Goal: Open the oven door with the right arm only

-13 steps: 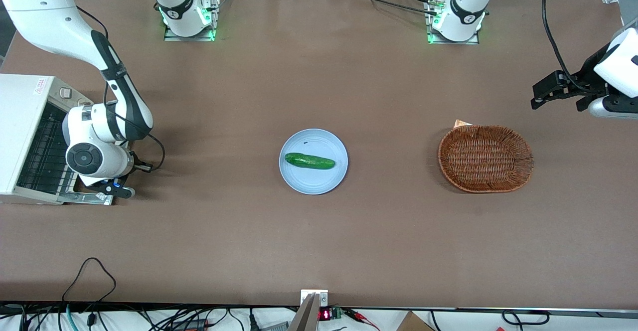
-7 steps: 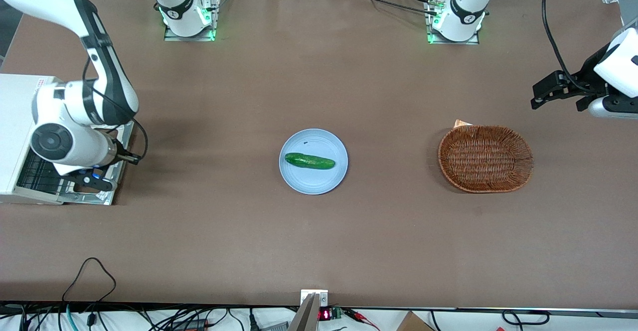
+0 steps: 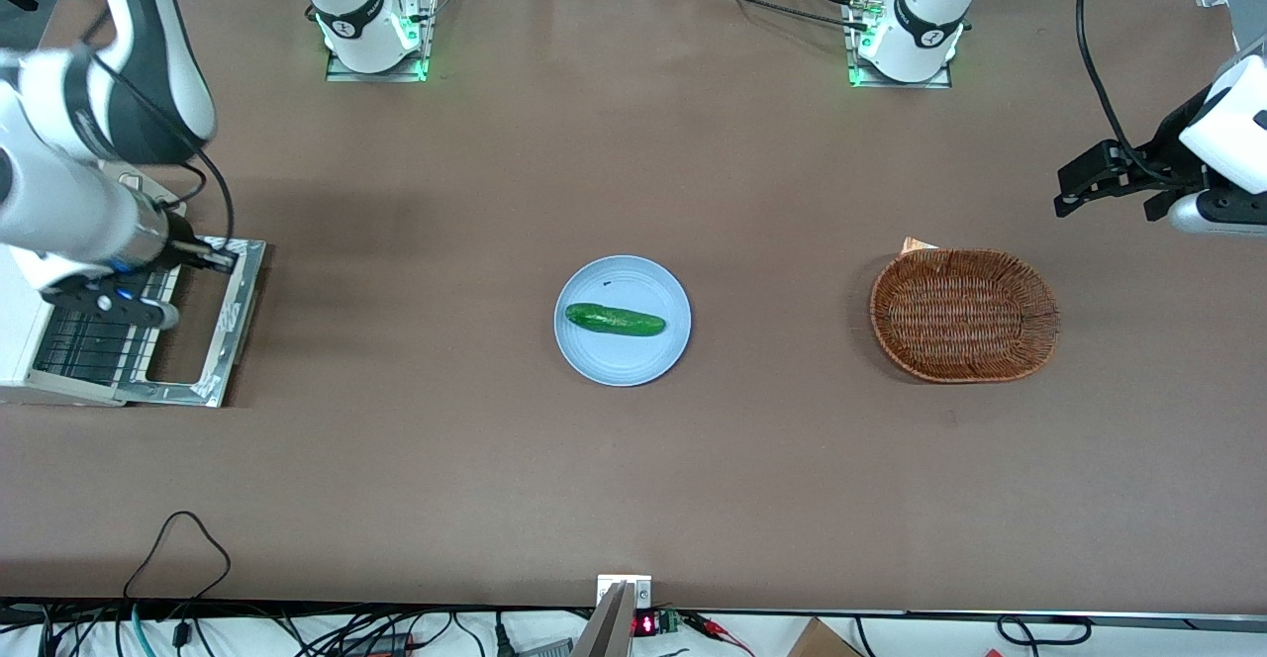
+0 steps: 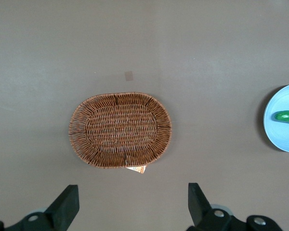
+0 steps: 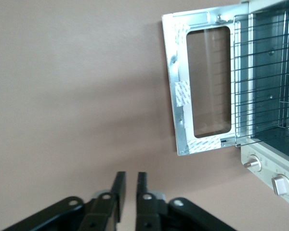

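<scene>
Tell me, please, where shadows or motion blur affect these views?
Front view: the right arm is smeared by motion, its gripper above the oven rack; soft shadow beside the basket. Right wrist view: broad arm shadow on the table beside the lowered oven door.

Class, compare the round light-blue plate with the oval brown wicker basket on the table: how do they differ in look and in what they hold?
The round light-blue plate is smooth and flat; the oval brown wicker basket is woven with raised sides. The plate carries a green cucumber; the basket holds nothing. The plate lies nearer the white toaster oven, whose silver-framed oven door lies open. Both rest on the brown table. The right arm's end effector hangs above the table, fingers nearly together.
</scene>
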You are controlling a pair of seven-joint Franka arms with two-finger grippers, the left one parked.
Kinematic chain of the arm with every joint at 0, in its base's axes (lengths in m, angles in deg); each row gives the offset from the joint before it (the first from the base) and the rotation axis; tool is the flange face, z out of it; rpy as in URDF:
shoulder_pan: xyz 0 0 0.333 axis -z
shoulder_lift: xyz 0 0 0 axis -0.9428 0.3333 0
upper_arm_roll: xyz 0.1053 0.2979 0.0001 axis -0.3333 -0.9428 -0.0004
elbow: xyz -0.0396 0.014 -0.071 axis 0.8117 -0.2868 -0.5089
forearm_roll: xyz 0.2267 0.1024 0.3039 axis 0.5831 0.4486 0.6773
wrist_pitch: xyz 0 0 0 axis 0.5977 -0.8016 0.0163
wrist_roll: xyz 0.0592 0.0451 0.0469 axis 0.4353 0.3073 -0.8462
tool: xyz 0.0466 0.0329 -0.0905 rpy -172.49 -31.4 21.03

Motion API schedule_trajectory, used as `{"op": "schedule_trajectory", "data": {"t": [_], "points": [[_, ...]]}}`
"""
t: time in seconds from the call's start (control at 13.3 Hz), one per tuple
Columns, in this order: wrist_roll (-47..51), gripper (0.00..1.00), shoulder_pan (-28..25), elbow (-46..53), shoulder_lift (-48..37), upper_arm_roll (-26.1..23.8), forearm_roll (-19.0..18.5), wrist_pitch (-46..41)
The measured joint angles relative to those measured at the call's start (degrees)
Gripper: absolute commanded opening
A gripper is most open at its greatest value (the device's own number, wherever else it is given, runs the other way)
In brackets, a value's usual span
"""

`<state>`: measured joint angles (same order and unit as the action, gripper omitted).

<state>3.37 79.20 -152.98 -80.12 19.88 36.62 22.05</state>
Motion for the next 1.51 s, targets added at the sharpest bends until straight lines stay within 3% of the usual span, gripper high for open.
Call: {"op": "schedule_trajectory", "data": {"t": [0.38,0.6,0.83,1.51], "points": [[-6.37,1.0,0.17,-0.13,-5.03,0.03,1.26,-1.19],[-7.24,1.0,0.22,-0.11,-8.41,0.03,5.47,-1.36],[-9.79,1.0,0.23,-0.12,-11.62,0.03,7.24,-3.78],[-14.02,1.0,0.75,-0.12,-14.04,0.06,8.79,-5.11]]}}
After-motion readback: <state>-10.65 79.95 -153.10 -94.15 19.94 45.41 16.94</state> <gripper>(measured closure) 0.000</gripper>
